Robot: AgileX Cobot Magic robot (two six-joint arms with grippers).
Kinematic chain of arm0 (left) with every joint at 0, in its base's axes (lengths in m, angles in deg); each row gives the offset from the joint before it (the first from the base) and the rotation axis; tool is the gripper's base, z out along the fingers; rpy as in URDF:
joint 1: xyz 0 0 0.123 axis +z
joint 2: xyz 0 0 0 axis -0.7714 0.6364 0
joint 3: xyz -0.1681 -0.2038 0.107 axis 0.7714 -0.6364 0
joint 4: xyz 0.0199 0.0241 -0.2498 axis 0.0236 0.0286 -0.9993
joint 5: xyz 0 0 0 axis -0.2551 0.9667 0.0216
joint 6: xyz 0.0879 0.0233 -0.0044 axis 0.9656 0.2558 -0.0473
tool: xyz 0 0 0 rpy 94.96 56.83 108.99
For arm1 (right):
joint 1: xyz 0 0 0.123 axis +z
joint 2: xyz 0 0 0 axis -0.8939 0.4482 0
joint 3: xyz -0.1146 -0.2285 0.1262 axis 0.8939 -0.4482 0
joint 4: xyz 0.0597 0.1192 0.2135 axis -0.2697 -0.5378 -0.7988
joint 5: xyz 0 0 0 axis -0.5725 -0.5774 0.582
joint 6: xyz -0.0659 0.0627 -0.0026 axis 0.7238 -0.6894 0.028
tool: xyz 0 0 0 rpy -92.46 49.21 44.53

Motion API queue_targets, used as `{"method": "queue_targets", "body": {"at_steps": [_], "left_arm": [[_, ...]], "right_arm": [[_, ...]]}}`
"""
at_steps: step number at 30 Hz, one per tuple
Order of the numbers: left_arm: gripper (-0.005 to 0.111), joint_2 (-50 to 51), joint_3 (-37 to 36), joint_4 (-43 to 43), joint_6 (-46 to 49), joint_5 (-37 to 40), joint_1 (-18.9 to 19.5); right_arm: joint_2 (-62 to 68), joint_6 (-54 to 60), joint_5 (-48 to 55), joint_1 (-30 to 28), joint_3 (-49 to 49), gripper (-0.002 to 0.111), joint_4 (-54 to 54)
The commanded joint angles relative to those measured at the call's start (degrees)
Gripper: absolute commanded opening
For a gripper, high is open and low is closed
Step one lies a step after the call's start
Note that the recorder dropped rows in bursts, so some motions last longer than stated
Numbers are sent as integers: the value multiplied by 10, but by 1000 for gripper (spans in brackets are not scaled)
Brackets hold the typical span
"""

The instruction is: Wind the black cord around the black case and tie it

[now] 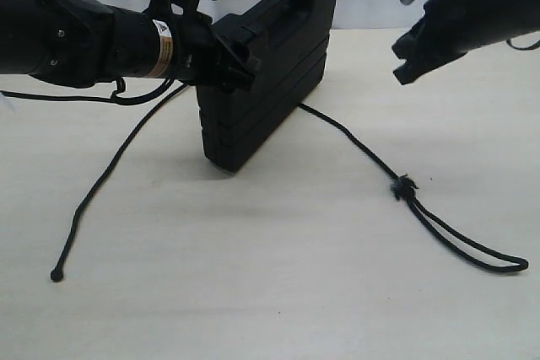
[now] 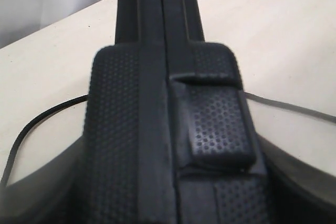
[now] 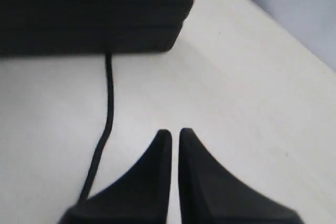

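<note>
The black case (image 1: 270,65) stands tilted on one long edge at the table's middle back, handle side up. My left gripper (image 1: 236,61) comes in from the left and is shut on the case's near end; in the left wrist view the case (image 2: 168,129) fills the space between the fingers (image 2: 299,192). The black cord (image 1: 110,170) passes under the case and trails out both sides, with a frayed knot (image 1: 403,187) and a loop on the right. My right gripper (image 1: 405,61) hangs above the table to the right of the case, shut and empty (image 3: 175,132), with the cord (image 3: 109,103) beside it.
The cord's left end with its small knot (image 1: 56,275) lies near the front left. Its loop (image 1: 498,263) reaches the right edge of the exterior view. The pale table (image 1: 253,292) meets a wall behind the case.
</note>
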Motion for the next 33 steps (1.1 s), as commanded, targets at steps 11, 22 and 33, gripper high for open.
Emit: {"method": "queue_targets", "body": {"at_steps": [11,22,33], "left_arm": [[0,-2,1,8,5,-42,-4],[0,-2,1,38,6,-50,-4],[0,-2,1,38,17,-38,-4]], "right_arm": [[10,158,295,50,29,12,421],[29,291,162,123,-56,63,494],[66,424,143,137,-79,69,516]]}}
